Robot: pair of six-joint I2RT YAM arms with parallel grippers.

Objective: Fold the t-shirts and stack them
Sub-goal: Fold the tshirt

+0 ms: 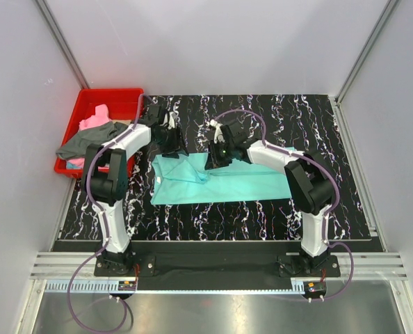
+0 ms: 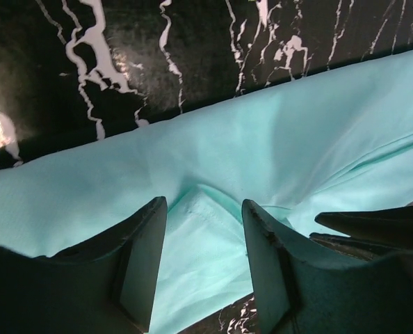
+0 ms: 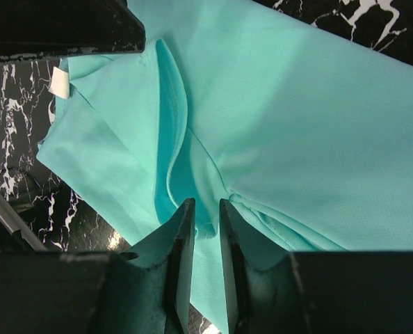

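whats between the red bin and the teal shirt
Top view: only bare marbled tabletop, with the left arm reaching over it, between red bin and teal shirt.

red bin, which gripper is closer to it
Left. The left gripper is over the teal t-shirt's far left corner, just right of the red bin; the right gripper is farther right, near the middle of the shirt's far edge.

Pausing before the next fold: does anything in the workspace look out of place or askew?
Yes. The dark grey t-shirt lies in the red bin and reaches its left rim. The teal t-shirt is not flat: raised creases bunch near its left end.
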